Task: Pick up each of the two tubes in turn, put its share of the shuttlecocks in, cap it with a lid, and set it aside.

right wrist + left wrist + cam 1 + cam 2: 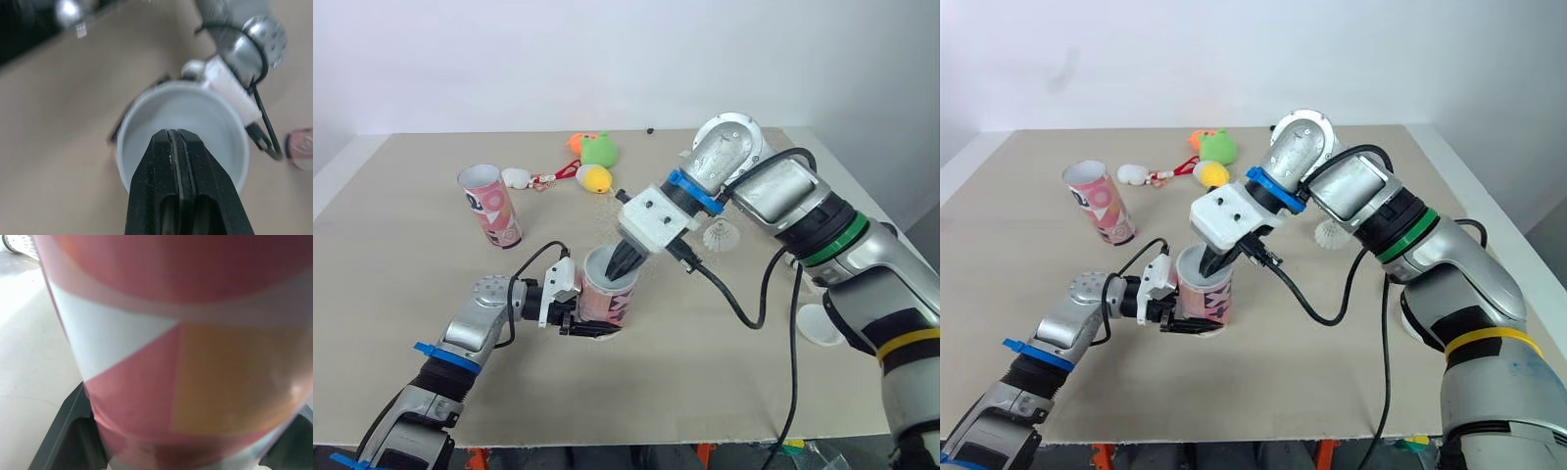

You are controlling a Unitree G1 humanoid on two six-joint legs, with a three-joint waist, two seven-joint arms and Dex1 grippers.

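Tabletop (411, 372) beige, wall (509, 59) white; left end effector (585, 328) tight around tube (607, 296) (right end effector (174, 139) closed over it)

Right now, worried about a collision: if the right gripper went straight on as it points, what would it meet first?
The right gripper, shut, points down into the open mouth of the tube, so it would likely meet the inner wall or floor first; depth is unclear.
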